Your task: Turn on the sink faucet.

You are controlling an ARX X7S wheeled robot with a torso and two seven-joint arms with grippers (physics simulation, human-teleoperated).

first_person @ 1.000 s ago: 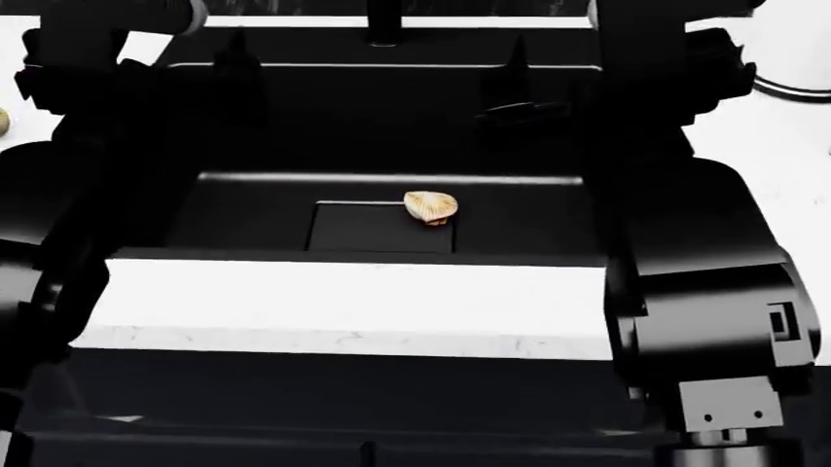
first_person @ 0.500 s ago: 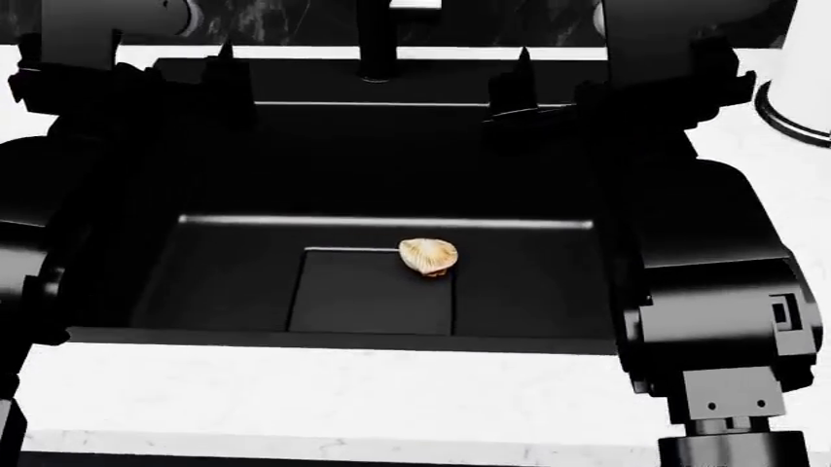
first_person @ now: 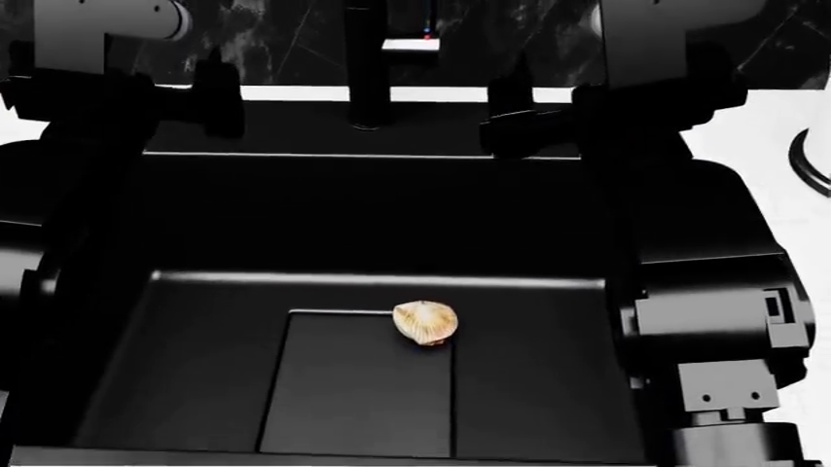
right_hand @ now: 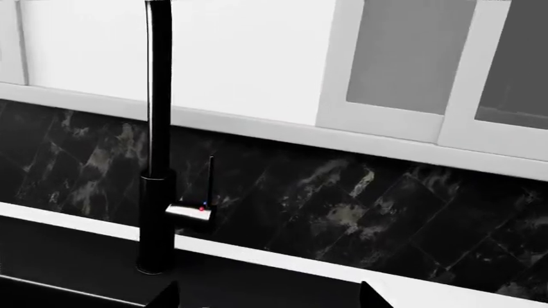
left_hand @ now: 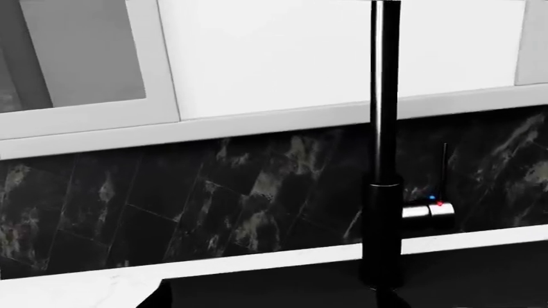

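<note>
The white stone counter (first_person: 299,93) shows in the head view as a pale strip along the upper edge of the frame, with more of it at the far right. Set into it is the black sink (first_person: 377,195), and the black sink faucet (first_person: 365,68) stands upright at the sink's back rim, upper centre. A dark curved base ring (first_person: 811,161) rests on the counter at the right edge.

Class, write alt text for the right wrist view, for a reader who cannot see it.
A matte black sink faucet rises as a tall upright post, its thin side lever standing vertical above a small red dot. Behind it runs a dark marbled backsplash under white cabinets.
</note>
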